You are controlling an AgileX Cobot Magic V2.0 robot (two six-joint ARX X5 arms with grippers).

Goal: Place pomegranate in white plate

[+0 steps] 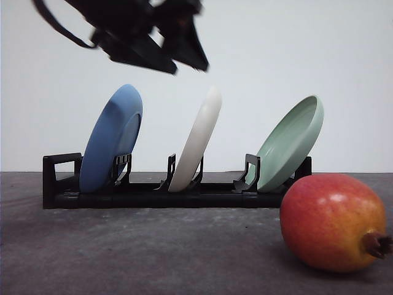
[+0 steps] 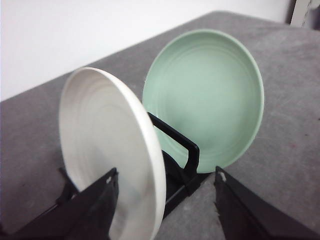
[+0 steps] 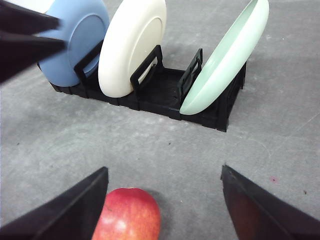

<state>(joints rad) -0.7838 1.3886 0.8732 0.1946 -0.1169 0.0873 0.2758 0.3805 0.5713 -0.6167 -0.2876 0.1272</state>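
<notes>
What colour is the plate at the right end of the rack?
Pale green plate, plain with no pattern; the left wrist view shows its face best.

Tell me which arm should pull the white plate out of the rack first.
Left. Its gripper is open with the jaws still short of the white plate standing in the rack. The right gripper is open over the pomegranate, nearer the fruit.

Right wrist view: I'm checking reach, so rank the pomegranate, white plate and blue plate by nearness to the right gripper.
1. Pomegranate, on the table by one finger of the open right gripper.
2. White plate, middle slot of the rack.
3. Blue plate, end slot beyond it.
</notes>
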